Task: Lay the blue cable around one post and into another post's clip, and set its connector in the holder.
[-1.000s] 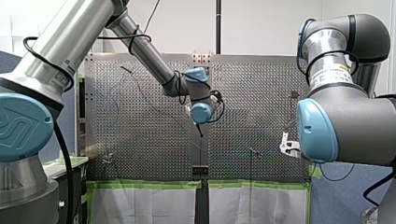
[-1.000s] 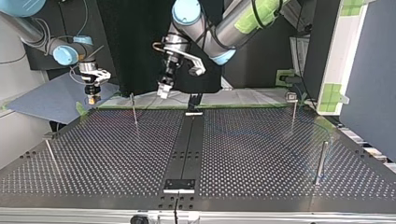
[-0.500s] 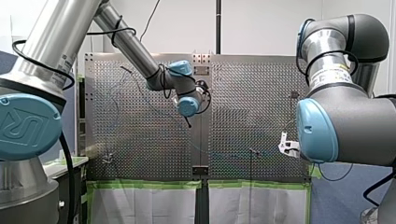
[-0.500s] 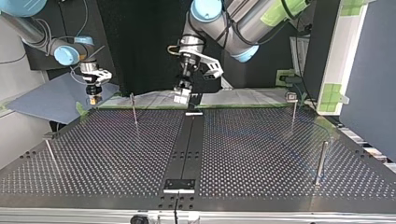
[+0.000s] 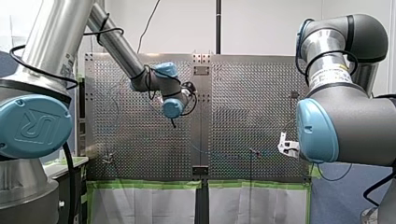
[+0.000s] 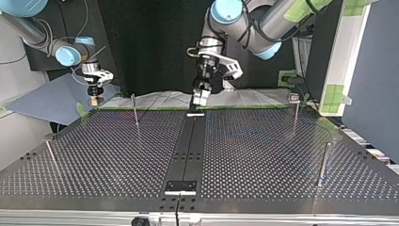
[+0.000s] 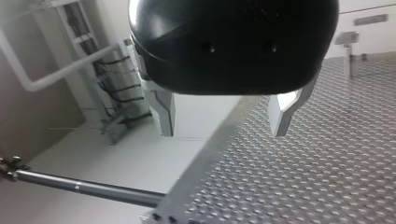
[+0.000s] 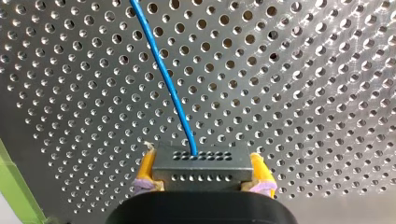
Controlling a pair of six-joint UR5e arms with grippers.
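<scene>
My right gripper (image 8: 202, 171) is shut on a dark connector block (image 8: 201, 163), yellow pads pressing on both its sides. The blue cable (image 8: 164, 77) runs out of the block and away over the perforated plate. In the top view that gripper (image 6: 96, 100) hangs at the left, beyond the table's far edge. My left gripper (image 7: 223, 114) is open with nothing between its metal fingers (image 7: 163, 111). In the top view it (image 6: 199, 97) hovers above the far end of the black middle strip (image 6: 188, 146). Thin posts (image 6: 135, 109) (image 6: 295, 112) stand on the table.
A thicker post (image 6: 323, 164) stands at the top view's right and a slim one (image 6: 51, 157) at its left. White plates (image 6: 180, 187) (image 6: 195, 113) sit at both ends of the strip. Green tape lines the table's far edge (image 6: 155, 107).
My left arm has swung towards the front view's left, which is rightwards in the top view, and now hangs over the strip's far end. My right arm has stayed put.
</scene>
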